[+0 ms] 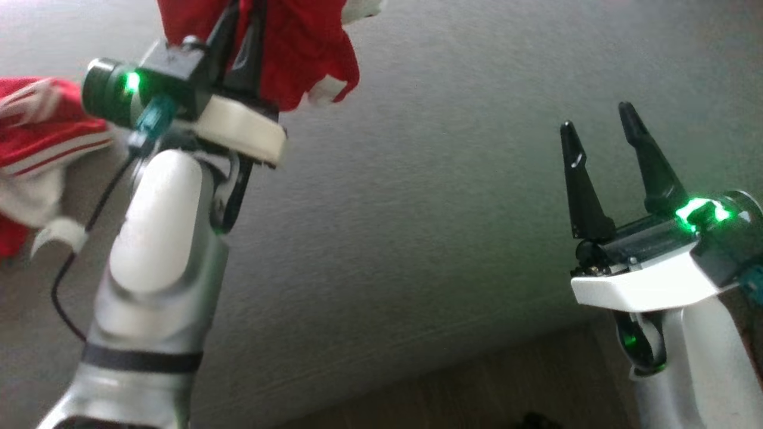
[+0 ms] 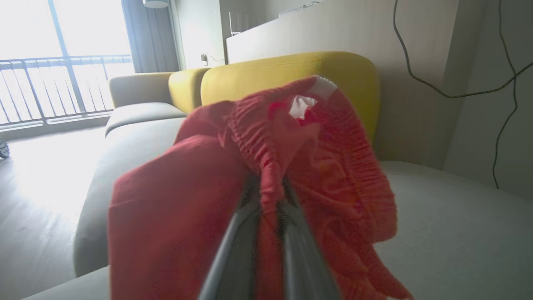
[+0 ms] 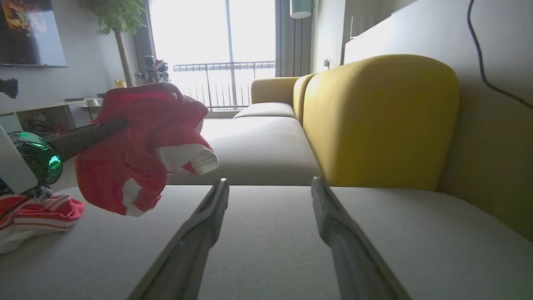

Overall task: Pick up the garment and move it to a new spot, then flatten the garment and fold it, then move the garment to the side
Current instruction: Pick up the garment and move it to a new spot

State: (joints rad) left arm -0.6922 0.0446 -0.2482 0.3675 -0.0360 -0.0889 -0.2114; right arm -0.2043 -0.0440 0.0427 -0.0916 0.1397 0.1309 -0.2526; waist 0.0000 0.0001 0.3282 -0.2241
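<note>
One red fabric garment with a gathered elastic waistband and white trim [image 2: 200, 196] is held up above the grey upholstered sofa seat [image 1: 417, 208], bunched and hanging in loose folds. It is pinched at the waistband by the left gripper [image 2: 268, 196], whose two dark fingers are drawn almost together on a ridge of the cloth. The fingertips are buried in the fabric and cannot be made out. In the head view the upper part of the garment is cut off by the top edge. In the left wrist view its lower folds are blurred. Seen from the right wrist, the lowest white-edged fold hangs just above the seat; whether it brushes the seat cannot be told.

A second piece of clothing, red with white stripes [image 3: 37, 212], lies crumpled on the seat, at its left part below the left gripper. It is cut off by the left edge in both views that show it, so its shape cannot be judged.

The right gripper [image 1: 596, 119] is held low over the right part of the seat, well apart from both garments, with its fingers spread wide and nothing between them. Behind the seat a rounded mustard-yellow backrest cushion [image 3: 374, 121] is set.
</note>
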